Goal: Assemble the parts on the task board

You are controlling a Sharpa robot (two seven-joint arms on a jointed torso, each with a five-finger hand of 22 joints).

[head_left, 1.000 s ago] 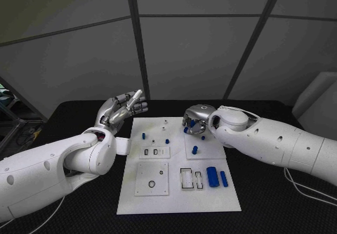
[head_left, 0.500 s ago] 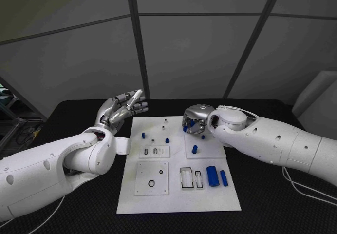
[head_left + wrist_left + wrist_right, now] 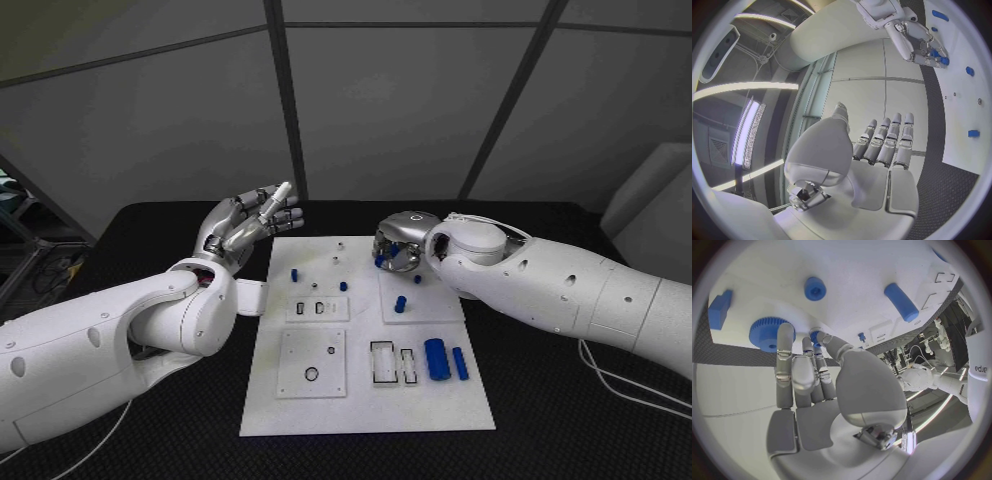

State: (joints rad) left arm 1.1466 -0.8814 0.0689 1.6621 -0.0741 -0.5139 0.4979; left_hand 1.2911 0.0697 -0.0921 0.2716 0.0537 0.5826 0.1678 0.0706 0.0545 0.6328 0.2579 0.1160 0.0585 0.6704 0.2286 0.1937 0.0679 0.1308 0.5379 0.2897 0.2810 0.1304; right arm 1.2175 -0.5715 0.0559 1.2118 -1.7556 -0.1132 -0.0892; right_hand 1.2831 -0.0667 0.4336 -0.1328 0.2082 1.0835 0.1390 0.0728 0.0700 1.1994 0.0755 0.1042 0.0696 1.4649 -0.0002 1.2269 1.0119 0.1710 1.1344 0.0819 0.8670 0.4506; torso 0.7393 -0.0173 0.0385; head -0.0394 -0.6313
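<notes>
Blue and hard-looking, the small part (image 3: 815, 336) sits pinched at the right hand's (image 3: 394, 249) fingertips, just above the task board (image 3: 368, 400); likely light, stiff, slippery, best held by its sides. The left hand (image 3: 251, 222) hovers empty, fingers spread.

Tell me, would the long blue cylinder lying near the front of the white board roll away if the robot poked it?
Probably, yes. The long blue cylinder lies on its rounded side on the flat task board, so a sideways poke would likely roll it. It looks like stiff plastic, so it should not bend. It seems small and light.
</notes>
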